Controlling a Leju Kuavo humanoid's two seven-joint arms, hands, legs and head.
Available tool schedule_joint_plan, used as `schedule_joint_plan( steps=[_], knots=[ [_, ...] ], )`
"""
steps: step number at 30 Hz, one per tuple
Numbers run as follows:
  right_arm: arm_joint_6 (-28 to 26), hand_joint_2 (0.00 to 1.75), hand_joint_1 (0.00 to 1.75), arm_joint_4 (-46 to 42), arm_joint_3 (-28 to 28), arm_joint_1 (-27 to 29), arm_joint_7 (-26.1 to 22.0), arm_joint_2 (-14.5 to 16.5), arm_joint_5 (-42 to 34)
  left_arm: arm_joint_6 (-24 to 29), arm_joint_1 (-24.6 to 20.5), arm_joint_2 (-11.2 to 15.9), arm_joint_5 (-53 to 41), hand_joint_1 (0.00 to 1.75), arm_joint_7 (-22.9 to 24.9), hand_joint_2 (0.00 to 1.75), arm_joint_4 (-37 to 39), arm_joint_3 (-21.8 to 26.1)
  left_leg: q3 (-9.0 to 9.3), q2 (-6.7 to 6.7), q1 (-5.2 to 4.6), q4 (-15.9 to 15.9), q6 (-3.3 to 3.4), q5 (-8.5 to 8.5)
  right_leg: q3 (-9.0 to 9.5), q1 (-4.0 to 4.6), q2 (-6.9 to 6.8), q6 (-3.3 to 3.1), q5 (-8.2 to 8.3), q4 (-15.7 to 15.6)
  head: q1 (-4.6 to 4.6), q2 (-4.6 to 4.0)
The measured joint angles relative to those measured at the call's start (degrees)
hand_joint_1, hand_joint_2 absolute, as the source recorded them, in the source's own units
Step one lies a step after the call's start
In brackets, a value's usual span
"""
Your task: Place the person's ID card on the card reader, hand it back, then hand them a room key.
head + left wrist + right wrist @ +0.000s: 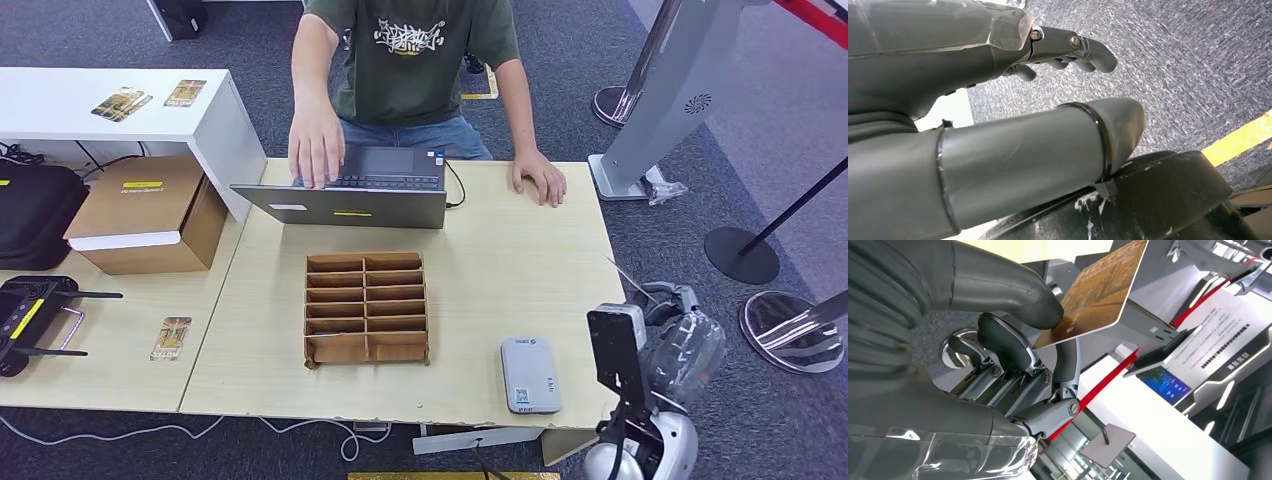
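While its thumb presses from one side and a dark finger from the other, the right hand (998, 355) pinches a brown-gold card (1095, 292) by one corner (most of the card juts free beyond the fingertips). Seen from the head, that hand (672, 345) sits just off the table's (520, 270) corner, with the grey card reader (529, 373) close beside it on the tabletop. Hanging over carpet, the left hand (998, 100) holds nothing, its fingers held open, nearly straight.
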Motion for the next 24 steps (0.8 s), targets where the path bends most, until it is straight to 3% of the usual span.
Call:
schedule_joint_plan(
  steps=[11,24],
  knots=[
    [-1.59,1.75,1.75,0.08,-0.62,-3.31,-1.56,0.1,5.54,0.08,0.0,-0.02,-0.12,0.0,-0.62,0.0,0.0,0.28,0.0,0.0,0.0,0.0,0.0,0.01,0.02,0.0,0.0,0.0,0.0,0.0,0.0,0.0],
    [-2.33,1.75,1.75,4.12,2.01,-12.06,0.29,-0.21,16.67,-0.35,-0.18,0.2,-0.22,0.0,-0.77,0.0,0.0,-1.63,0.01,0.0,0.01,0.0,-0.01,0.01,0.02,0.0,0.0,0.0,0.01,0.01,-0.01,0.0]
  ],
)
